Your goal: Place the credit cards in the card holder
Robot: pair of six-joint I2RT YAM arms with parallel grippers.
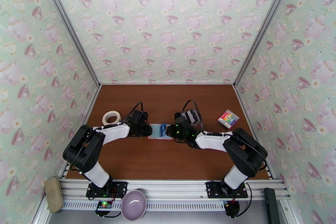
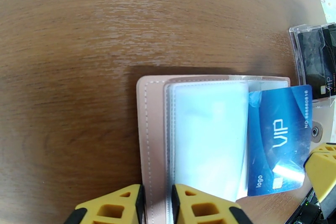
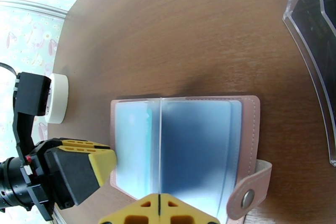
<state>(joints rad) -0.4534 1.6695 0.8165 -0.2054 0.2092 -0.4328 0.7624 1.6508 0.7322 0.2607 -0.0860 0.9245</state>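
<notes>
Right jaws pinch blue "VIP" credit card (image 2: 277,136); left jaws pinch card holder (image 2: 151,136).

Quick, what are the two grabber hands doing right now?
Left gripper: closed on the card holder edge.
Right gripper: closed, pinching the blue card.
</notes>
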